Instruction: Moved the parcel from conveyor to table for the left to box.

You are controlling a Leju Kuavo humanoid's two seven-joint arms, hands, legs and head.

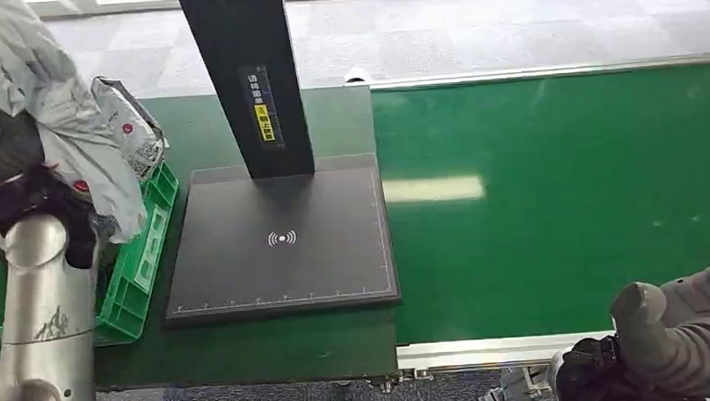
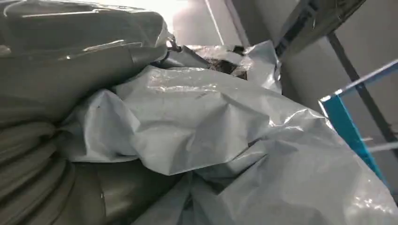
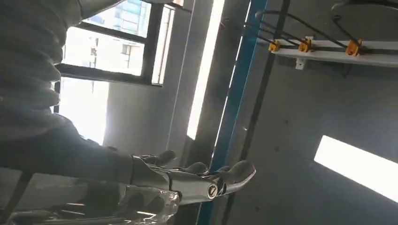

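Grey plastic parcel (image 1: 68,132) up at the far left of the head view, crumpled and lifted above the green crate (image 1: 142,264), gripped by the left hand (image 1: 12,193) at the end of the silver left arm (image 1: 36,332). White label with red marks and a printed code visible on the parcel's side facing the scanner. From the left wrist view, the same parcel (image 2: 225,140) bunched up against the ribbed grey cover and thumb of the left hand (image 2: 70,84) — folds of shiny film pressed tight to the palm, fingers themselves hidden behind the bag.

Green crate on the dark green table (image 1: 249,350), just left of the black scanner pad (image 1: 281,240) (white wireless symbol at its middle, a ruled border along its edges). Black post (image 1: 247,79) rising from the pad's far edge, carrying a yellow-and-black sticker. Green conveyor belt (image 1: 559,201) to the right of the table, its silver rail along the near edge, a bright strip of light reflected on it.

Right hand (image 1: 651,332) low at the bottom right corner of the head view, off the near edge of the belt, holding nothing. In the right wrist view, right hand (image 3: 187,180) with fingers stretched out and apart — nothing between them — against a window, a blue upright beam and a ceiling light.
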